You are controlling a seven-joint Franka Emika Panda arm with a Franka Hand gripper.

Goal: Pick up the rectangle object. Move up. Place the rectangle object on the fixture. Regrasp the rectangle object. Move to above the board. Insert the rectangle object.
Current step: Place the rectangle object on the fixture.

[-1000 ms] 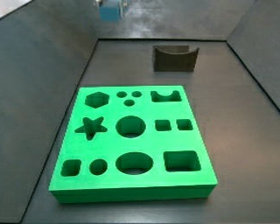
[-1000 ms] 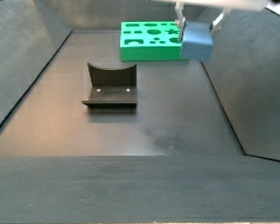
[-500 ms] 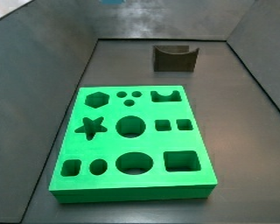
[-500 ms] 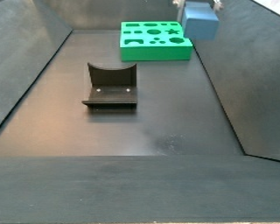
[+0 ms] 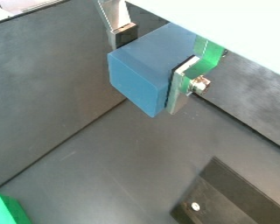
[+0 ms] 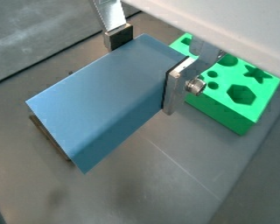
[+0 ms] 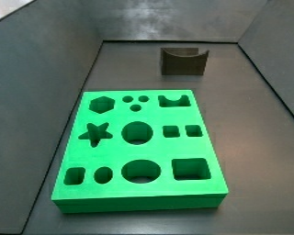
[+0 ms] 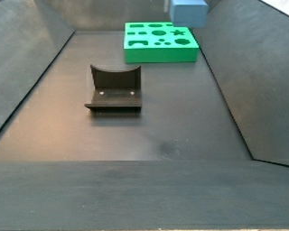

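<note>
Nearest in a side view is the bare dark floor, and on it stands the fixture (image 8: pixel 115 89), a dark holder with a U-shaped dip in its top. Nothing sits in it yet. Farther back lies the board (image 8: pixel 161 42), bright green and flat, with holes cut like a star, a hexagon, circles and squares. High at the far end, right at the upper edge of that view, a bit of the rectangle object (image 8: pixel 190 10) peeks in, so it is up in the air, well above the floor and near the far end of the board. Both wrist views show it best: the rectangle object (image 5: pixel 150 68) is a plain blue block held in the gripper (image 5: pixel 153 58). The fingers (image 6: pixel 181 81) are flat silver plates, and they are squeezed tight on two sides of the block, one on each side. The block looks hard and stiff, so it should not bend or squash. It looks light too. Its sides are smooth and matte, so it might slip or turn if held by a corner. The best place to hold it looks like the middle of its two flat, wide sides.
</note>
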